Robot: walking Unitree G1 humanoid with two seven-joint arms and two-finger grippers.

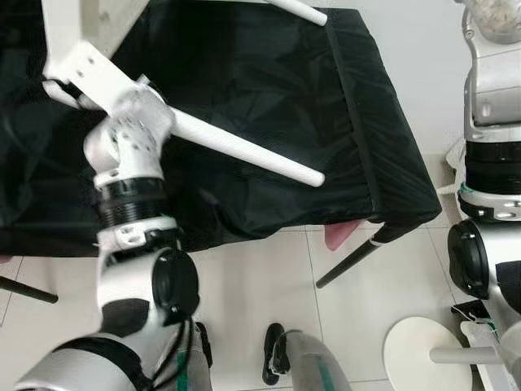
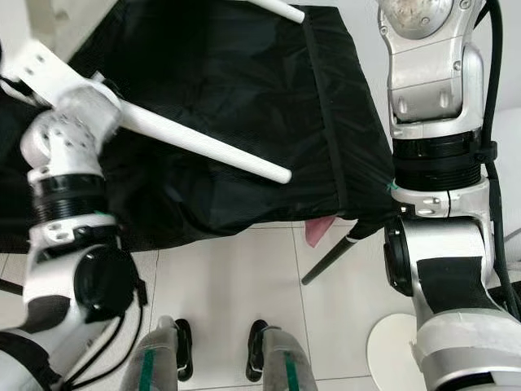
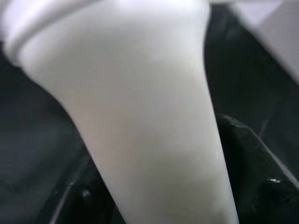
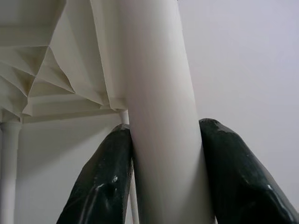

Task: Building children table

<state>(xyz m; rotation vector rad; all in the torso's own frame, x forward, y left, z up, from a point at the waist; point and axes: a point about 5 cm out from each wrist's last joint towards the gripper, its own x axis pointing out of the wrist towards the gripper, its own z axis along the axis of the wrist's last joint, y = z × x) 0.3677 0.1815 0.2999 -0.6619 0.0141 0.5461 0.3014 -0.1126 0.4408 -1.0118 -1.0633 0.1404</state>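
Left eye view: a worktop (image 1: 391, 163) draped in black cloth stands on a pale tiled floor (image 1: 260, 285), one dark leg showing under its near corner. The white children's table (image 1: 81, 41) lies tipped over the cloth at the robot's left, one white leg (image 1: 244, 149) slanting across the cloth toward the right, a second leg (image 1: 297, 10) near the far edge. The silver left arm (image 1: 130, 155) rises to the root of the slanting leg. On the floor at the right lies a round white disc (image 1: 415, 350) with a short white post. Right eye view: same arrangement; the right arm (image 2: 435, 163) stands upright beside the worktop's right edge, its end beyond the top of the frame. Left wrist view: the left gripper (image 3: 154, 186) is closed on a white leg, black fingers (image 3: 247, 158) pressing its sides, dark cloth behind. Right wrist view: the right gripper (image 4: 163, 177) clamps another white leg between both black fingers (image 4: 100, 182), with the table's ribbed white underside (image 4: 51, 70) beyond
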